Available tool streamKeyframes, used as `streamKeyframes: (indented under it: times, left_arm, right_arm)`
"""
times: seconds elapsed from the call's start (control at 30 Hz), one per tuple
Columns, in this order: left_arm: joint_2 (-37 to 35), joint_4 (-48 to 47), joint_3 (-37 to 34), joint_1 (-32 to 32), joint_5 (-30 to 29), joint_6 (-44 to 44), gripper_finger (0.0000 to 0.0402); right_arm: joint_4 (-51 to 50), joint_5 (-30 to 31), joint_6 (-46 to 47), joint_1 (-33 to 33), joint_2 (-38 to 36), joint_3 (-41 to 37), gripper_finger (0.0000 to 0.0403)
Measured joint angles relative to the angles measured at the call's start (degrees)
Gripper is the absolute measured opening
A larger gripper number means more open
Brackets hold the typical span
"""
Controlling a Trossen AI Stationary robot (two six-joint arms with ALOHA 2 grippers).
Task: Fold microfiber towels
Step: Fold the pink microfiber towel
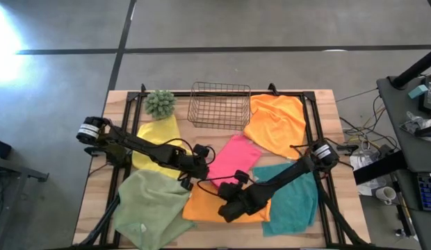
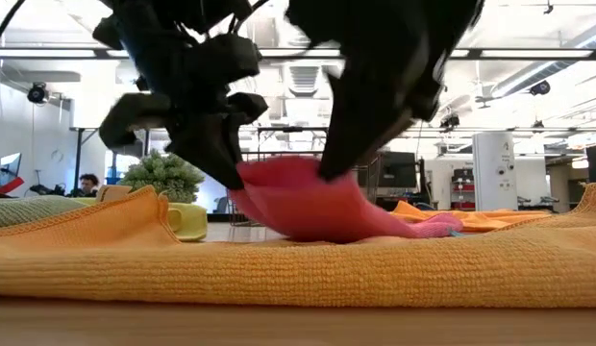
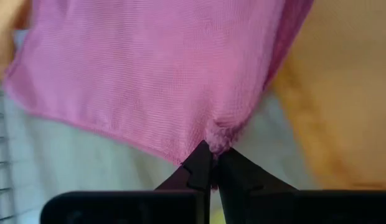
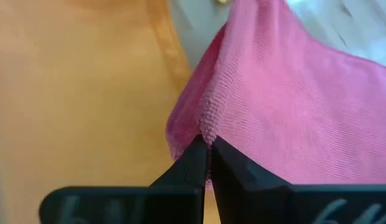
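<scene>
Both grippers are clamped tight on the pink towel (image 1: 233,158) mid-frame: left gripper (image 3: 211,169) pinches its near-left corner, right gripper (image 4: 207,148) its near-right corner, over the orange towel (image 1: 208,205).

My right arm is hiding part of the lower orange towel (image 1: 208,205), and the sage towel (image 1: 149,208) is running off the overhead picture's edge.

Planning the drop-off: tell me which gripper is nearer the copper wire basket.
Left. The left gripper, shut on the pink microfiber towel, sits just below the copper wire basket. The right gripper, pinching the same towel, is farther toward the table's front.
</scene>
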Motion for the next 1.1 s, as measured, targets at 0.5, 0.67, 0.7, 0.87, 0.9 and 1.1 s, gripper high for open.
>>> streamKeyframes:
  times: [0.5, 0.67, 0.7, 0.87, 0.9, 1.1]
  left_arm:
    - [-1.2, -8.7, 7.7, -9.1, 5.8, -17.5, 0.0001]
    - [-1.2, -9.0, 8.6, -10.2, -1.9, -18.4, 0.0001]
    - [-1.2, -9.0, 8.6, -10.1, -3.6, -18.3, 0.0001]
    - [-0.9, -6.7, 8.2, -7.3, -8.5, -16.5, 0.0001]
    - [-0.5, -6.1, 8.2, -6.2, -8.7, -16.4, 0.0001]
    - [3.2, -4.4, 8.3, 0.6, -7.7, -14.9, 0.0001]
  right_arm:
    - [0.1, -2.3, 10.9, 6.9, -1.6, 4.6, 0.0009]
    - [-6.6, 1.4, 15.2, 7.5, -1.7, 6.2, 0.0009]
    - [-9.3, 2.2, 16.5, 7.5, -1.7, 6.3, 0.0008]
    - [-19.6, 6.5, 23.3, 6.9, -1.7, 6.0, 0.0008]
    - [-20.9, 6.9, 24.4, 6.6, -1.7, 5.9, 0.0008]
    - [-25.0, 7.0, 29.4, 3.4, -1.7, 3.3, 0.0008]
